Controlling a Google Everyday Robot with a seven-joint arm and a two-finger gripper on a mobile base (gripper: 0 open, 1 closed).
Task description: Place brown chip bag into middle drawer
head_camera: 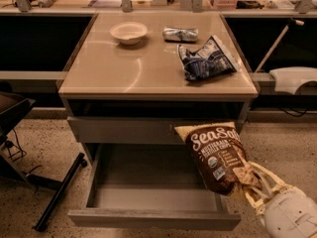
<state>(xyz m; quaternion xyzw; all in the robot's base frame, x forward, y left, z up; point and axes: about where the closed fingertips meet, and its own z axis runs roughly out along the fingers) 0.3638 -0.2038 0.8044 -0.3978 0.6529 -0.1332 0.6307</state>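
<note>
The brown chip bag [216, 156], dark brown with white script lettering, hangs tilted over the right side of the open middle drawer [148, 197]. Its upper edge overlaps the closed grey drawer front [124, 130] above. My gripper [251, 185] comes in from the lower right corner and is shut on the bag's lower end, with pale fingers [265, 180] wrapped around it. The drawer is pulled out towards me, with a bare grey floor and a plain front panel [148, 219].
On the tan tabletop [124, 68] sit a white bowl [129, 32], a small silver packet [181, 33] and a blue-and-white chip bag [205, 58]. A black chair leg [59, 192] slants across the floor at left. A white armrest-like part [294, 78] sticks out at right.
</note>
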